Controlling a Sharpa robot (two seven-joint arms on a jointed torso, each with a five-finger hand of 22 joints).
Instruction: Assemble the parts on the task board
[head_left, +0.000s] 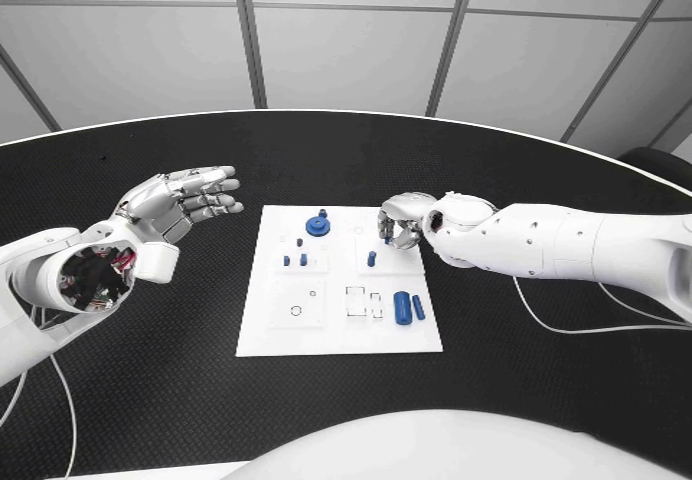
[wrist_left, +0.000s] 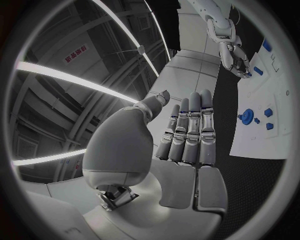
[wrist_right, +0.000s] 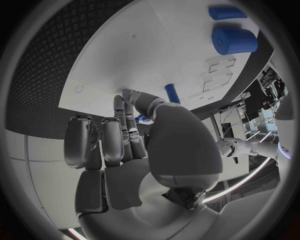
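The white task board lies in the middle of the black table. On it are a round blue part, two small blue pegs, one upright blue peg and two blue cylinders side by side. My right hand hovers low over the board's far right corner with its fingers curled down. There it pinches a small blue part between thumb and fingertip, close to the upright peg. My left hand is raised to the left of the board, fingers straight and together, holding nothing.
Bare black table surrounds the board on all sides. Empty outlined slots mark the board's near half. My right forearm stretches across the table to the right of the board.
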